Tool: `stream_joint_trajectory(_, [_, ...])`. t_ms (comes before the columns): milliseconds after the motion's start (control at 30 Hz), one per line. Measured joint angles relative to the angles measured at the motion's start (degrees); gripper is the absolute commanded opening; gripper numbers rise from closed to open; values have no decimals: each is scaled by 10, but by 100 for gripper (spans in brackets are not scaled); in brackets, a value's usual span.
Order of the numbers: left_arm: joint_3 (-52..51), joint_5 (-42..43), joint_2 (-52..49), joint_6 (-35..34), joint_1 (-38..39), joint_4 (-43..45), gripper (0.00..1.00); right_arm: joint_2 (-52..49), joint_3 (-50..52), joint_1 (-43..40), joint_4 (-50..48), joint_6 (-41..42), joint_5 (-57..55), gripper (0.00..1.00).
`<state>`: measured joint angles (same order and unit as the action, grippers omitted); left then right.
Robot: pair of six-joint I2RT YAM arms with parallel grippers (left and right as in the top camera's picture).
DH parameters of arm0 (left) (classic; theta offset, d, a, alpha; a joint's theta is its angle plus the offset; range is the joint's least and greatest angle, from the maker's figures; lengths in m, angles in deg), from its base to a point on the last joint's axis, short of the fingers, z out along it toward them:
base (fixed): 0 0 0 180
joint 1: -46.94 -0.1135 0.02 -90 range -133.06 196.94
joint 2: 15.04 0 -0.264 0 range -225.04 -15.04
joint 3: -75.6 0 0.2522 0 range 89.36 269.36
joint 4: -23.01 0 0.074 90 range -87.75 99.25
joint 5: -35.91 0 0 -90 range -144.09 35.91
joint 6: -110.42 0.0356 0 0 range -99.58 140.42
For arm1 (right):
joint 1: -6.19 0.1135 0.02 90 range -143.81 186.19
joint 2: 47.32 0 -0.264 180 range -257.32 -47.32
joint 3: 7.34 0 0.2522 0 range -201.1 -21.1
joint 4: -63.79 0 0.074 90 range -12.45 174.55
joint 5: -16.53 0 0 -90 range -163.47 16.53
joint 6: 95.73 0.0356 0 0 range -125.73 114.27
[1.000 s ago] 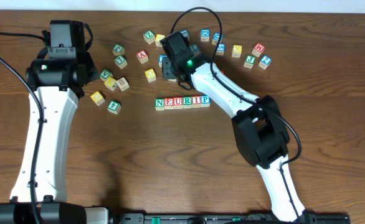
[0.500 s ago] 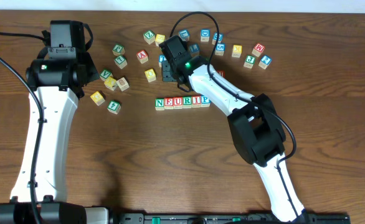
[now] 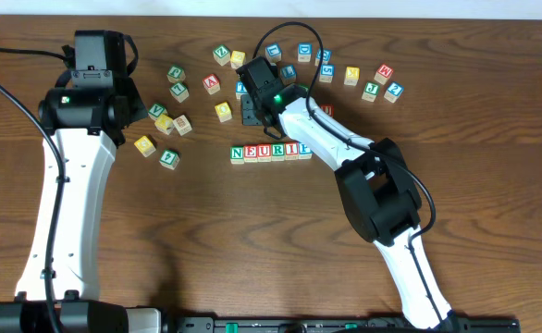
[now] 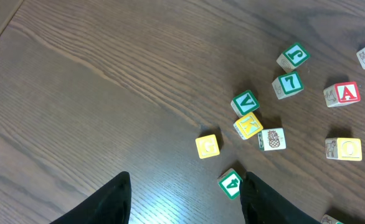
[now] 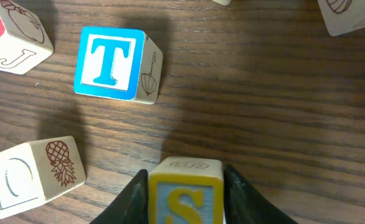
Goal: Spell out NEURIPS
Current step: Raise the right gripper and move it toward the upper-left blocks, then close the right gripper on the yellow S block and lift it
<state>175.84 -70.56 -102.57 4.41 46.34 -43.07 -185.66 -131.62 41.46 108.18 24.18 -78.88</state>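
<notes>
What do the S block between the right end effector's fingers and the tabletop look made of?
S block: likely pale wood, matte, with yellow paint; its bare side shows. Tabletop: dark wood or wood-look laminate, streaky grain, slight sheen.

Near the middle of the table (image 3: pixel 252 240) six cubes stand touching in a row (image 3: pixel 271 152), reading N, E, U, R, I, P from left to right. Just behind that row, toward the far edge, the S cube (image 5: pixel 185 199) sits between the fingers of the right claw (image 5: pixel 185 177), which press against its two sides. The T cube (image 5: pixel 111 62) lies near it but apart. Left of the row is a loose group: the V cube (image 4: pixel 245 102) touches the K cube (image 4: pixel 248 125), the pineapple cube (image 4: pixel 271 139) is right against the K, and the 4 cube (image 4: pixel 230 183) lies nearest the front. Further cubes (image 3: pixel 371 91) lie scattered behind and right of the row.
</notes>
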Motion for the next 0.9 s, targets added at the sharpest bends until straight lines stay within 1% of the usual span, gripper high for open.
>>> stream_joint_trajectory(133, [0, 0, 0, 0, 0, 0, 55, 0, 0, 0, 5, -2, -1, 24])
stream_joint_trajectory(400, [0, 0, 0, 0, 0, 0, 55, 0, 0, 0, 6, -13, -3, 25])
stream_joint_trajectory(667, [0, 0, 0, 0, 0, 0, 55, 2, 0, 0, 16, -21, -4, 23])
stream_joint_trajectory(900, [0, 0, 0, 0, 0, 0, 55, 20, 0, -4, 46, -23, -5, 22])
